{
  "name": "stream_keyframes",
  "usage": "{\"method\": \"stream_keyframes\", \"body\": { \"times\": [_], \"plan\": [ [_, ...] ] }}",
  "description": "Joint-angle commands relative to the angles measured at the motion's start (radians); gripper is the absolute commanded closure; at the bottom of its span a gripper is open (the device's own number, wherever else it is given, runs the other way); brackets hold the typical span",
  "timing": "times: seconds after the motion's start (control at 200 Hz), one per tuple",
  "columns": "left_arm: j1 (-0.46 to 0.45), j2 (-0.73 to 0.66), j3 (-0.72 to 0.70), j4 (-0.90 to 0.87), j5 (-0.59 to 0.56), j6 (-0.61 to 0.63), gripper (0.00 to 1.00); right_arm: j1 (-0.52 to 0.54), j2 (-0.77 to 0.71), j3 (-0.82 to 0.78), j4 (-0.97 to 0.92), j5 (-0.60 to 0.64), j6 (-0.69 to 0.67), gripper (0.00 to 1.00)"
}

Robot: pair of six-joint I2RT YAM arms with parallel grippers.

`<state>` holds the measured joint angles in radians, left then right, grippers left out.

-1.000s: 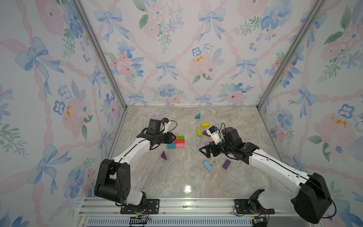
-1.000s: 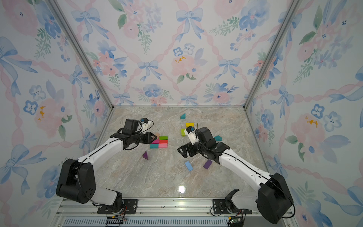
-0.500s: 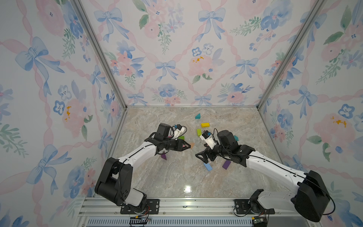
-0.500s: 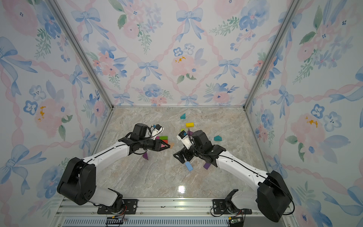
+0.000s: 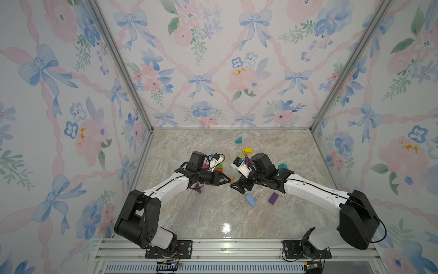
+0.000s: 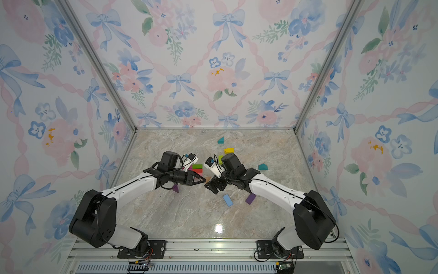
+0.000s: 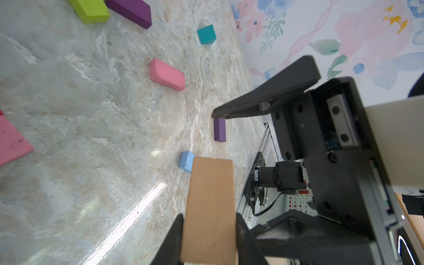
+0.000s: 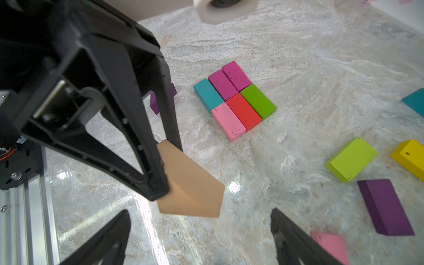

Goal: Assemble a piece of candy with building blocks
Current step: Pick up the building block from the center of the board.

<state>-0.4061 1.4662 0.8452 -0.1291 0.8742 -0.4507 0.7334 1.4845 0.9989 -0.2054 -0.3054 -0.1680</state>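
One tan prism (image 8: 195,190) in left tool (image 8: 166,167)

Nothing really readable here tbh, the only lettering is tiny print on the black motor plate (image 7: 254,170), way too blurry.

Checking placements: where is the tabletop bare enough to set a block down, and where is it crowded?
Bare: the front strip of the tabletop, nearer the arm bases than the light blue brick and purple brick; the back-left stretch beside the rear teal prism. Crowded: the middle, around the left gripper, right gripper, tan prism and six-brick cluster.
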Motion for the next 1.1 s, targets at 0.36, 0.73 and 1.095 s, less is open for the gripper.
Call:
{"method": "stream_keyframes", "body": {
  "times": [0.36,0.73,1.095],
  "plan": [
    [-0.007,0.01,0.008,0.024,0.049,-0.026,0.92,0.039,0.079,0.086,-0.005,0.031,-0.05,0.19],
    [-0.008,0.015,0.013,0.026,0.052,-0.036,0.93,0.043,0.091,0.089,0.004,0.045,-0.054,0.45],
    [-0.008,0.015,0.011,0.026,0.054,-0.039,0.95,0.054,0.087,0.082,0.029,0.096,-0.041,0.44]
  ]
}}
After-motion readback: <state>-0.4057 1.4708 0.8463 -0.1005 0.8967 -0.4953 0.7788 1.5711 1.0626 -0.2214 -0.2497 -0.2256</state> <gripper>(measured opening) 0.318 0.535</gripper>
